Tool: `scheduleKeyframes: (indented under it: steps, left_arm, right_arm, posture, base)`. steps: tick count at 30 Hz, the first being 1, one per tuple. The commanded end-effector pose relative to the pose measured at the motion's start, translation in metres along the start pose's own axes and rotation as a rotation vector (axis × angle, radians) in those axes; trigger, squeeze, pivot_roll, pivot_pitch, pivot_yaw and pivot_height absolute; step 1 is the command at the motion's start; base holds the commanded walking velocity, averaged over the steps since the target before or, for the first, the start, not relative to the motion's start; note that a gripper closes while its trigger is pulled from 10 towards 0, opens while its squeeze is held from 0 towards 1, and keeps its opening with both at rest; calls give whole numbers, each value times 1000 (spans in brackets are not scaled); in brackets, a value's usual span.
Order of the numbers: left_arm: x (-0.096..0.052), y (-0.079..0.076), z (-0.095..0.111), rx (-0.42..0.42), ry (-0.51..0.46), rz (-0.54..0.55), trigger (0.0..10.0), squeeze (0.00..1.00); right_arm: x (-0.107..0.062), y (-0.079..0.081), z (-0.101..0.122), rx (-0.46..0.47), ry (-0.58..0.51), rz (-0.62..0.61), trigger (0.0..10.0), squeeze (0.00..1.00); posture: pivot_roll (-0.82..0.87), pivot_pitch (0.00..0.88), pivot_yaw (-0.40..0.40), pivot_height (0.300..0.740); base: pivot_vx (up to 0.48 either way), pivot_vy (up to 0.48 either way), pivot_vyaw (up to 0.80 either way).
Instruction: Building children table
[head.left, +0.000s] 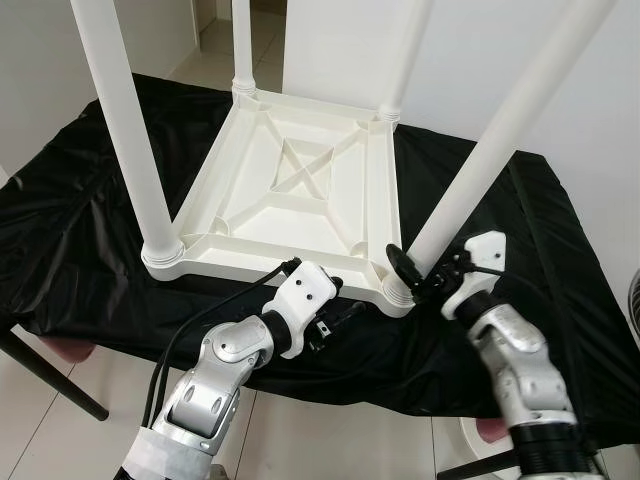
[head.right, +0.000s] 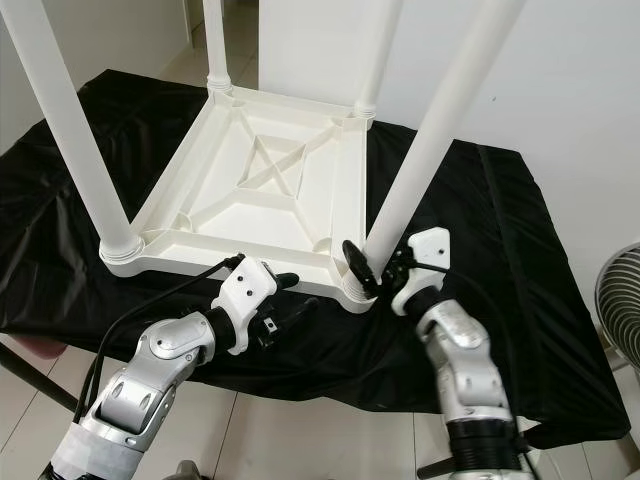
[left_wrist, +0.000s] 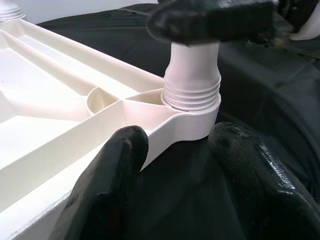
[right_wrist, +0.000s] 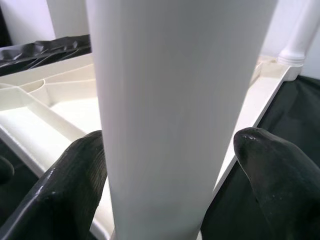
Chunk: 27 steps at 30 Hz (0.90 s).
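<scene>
Left eye view: white tabletop (head.left: 290, 190) lies upside down on a black cloth (head.left: 70, 210), four legs pointing up. Right gripper (head.left: 412, 272) is at the base of the near-right leg (head.left: 500, 135), one finger on each side of it. Left gripper (head.left: 335, 318) sits low at the tabletop's near edge.

Left wrist view: fingers (left_wrist: 117, 172) apart, nothing between them; one tip touches the tabletop rim, corner socket (left_wrist: 192, 107) just ahead.

Right wrist view: leg between the spread fingers (right_wrist: 75, 175); contact on one side, small gap on the other.
</scene>
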<state>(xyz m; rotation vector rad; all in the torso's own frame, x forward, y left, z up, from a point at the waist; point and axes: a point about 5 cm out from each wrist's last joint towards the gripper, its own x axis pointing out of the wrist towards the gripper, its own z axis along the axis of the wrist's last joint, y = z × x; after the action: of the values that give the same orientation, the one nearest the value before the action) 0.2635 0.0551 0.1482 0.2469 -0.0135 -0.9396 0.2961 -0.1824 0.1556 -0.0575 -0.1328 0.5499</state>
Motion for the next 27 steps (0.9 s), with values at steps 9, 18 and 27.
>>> scheduleKeyframes:
  steps: [9, 18, 27]
  left_arm:
    - [4, -1, 0, 2, 1, 53, 10000, 0]
    - [4, 0, 1, 2, 0, 53, 10000, 0]
    - [2, -1, 0, -1, 6, 60, 10000, 0]
  right_arm:
    - [2, -1, -20, 1, 109, 195, 10000, 0]
    - [22, -5, -29, 1, 109, 183, 5412, 0]
    - [20, -8, -37, 17, 123, 168, 0, 0]
  posture:
    - [109, 19, -100, 740]
    - [124, 29, -91, 740]
    - [127, 42, -92, 740]
  base:
    - [0, 0, 0]
    - [0, 0, 0]
    - [0, 0, 0]
